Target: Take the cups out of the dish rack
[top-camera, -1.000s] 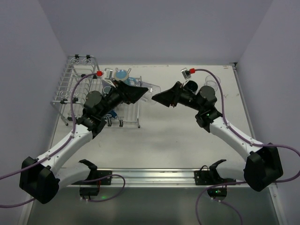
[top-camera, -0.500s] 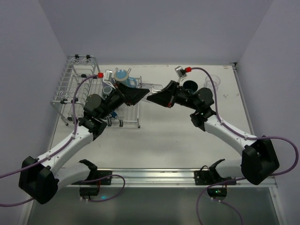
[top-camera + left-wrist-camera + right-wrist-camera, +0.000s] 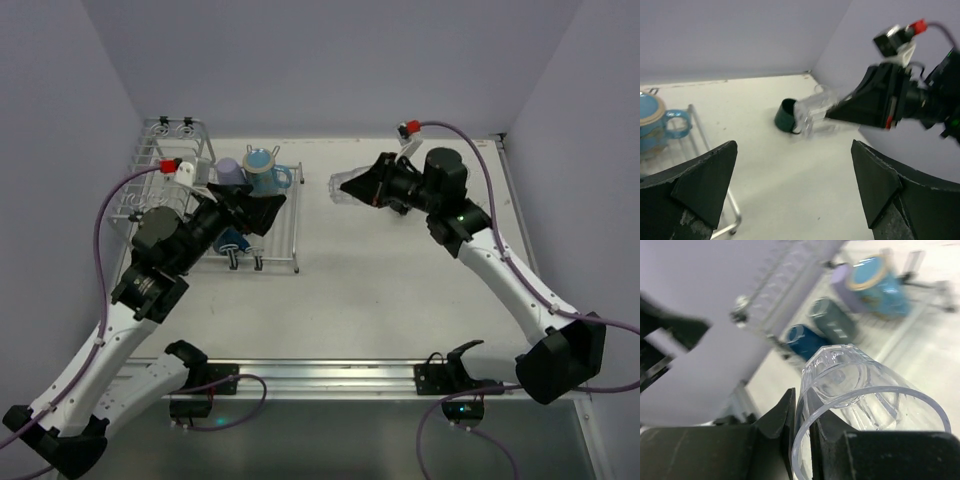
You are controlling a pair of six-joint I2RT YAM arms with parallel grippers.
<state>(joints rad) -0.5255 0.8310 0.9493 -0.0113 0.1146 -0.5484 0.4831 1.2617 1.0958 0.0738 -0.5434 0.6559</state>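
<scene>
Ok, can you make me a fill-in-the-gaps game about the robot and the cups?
The clear cup is in the right end effector; the left end effector holds ____.
The left one's jaws are wide ____.
In the dish rack, the lavender cup stands beside a mug coloured light ____.
Missing words: nothing, open, blue.

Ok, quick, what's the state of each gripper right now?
Left gripper: open, holding nothing.
Right gripper: jaws closed on the rim of the clear glass cup.
</scene>
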